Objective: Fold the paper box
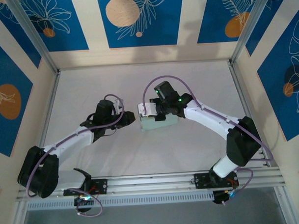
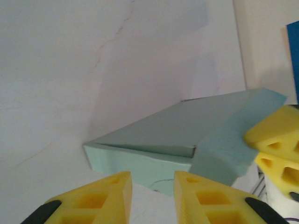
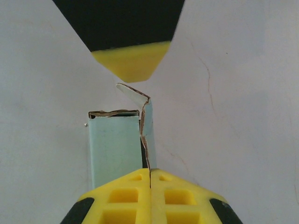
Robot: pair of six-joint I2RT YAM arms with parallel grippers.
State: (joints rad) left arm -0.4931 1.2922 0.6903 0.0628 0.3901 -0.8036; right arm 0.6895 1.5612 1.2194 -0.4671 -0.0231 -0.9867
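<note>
Near the middle of the white table (image 1: 89,84), a little right of centre and well apart from all four edges: paper box (image 1: 159,124). Bare surface open toward the far edge and toward both side edges. Pale grey-green card, matte, folded into a low rectangular shell with sharp creases. Raw cut edges brownish where seen end-on from the right wrist. One flap (image 3: 145,126) raised, bent over at its tip.

Closed together on that raised flap: right gripper (image 3: 150,184), yellow moulded fingertips (image 3: 126,196) pinching the thin card edge-on.

Just beside the box's left end: left gripper (image 2: 152,193), yellow fingers (image 2: 100,198) apart, nothing between them.

Table covering faintly creased. Aluminium rail (image 1: 152,182) along the near edge, matching rails up both sides. Beyond them, walls (image 1: 136,16) of cream panels with blue prints, orange discs and white leaf outlines.
</note>
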